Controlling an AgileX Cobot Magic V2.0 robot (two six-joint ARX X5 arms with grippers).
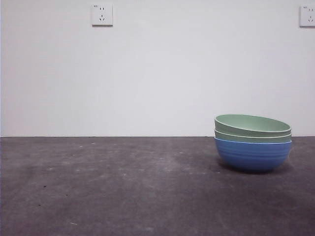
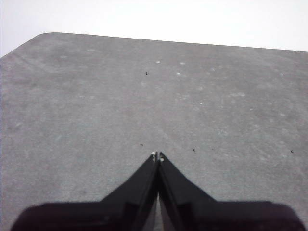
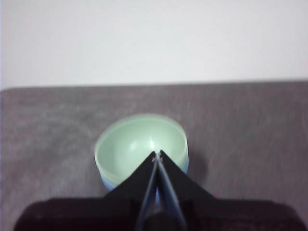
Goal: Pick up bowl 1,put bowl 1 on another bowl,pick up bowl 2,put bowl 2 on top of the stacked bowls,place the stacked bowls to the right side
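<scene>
In the front view we see the stacked bowls [image 1: 253,142] standing on the dark grey table [image 1: 123,187], on the right part of the picture and close to the back edge where the table meets the white wall [image 1: 157,73]. The stack has three bowls of the same size. The lowest one is the blue bowl [image 1: 253,155], with faint horizontal ribs on its outer wall, and it rests directly on the table. Inside it sits a pale green bowl [image 1: 253,137] of which only the rim band shows, and in that one sits the top green bowl [image 1: 253,125], a little tilted, so its rim is higher on the left side than on the right. No arm shows in this view. Two white wall sockets [image 1: 102,14] are high on the wall, one to the left and one at the right edge. In the right wrist view our right gripper [image 3: 157,155] is in front of the stack, apart from it, with its two black jaws pressed together and holding nothing; the green inside of the top bowl [image 3: 134,144] lies just beyond the tips, and a thin blue edge shows under it, though this picture is rather blurred. In the left wrist view our left gripper [image 2: 157,155] has its jaws also closed and empty, over bare table with only small specks.
</scene>
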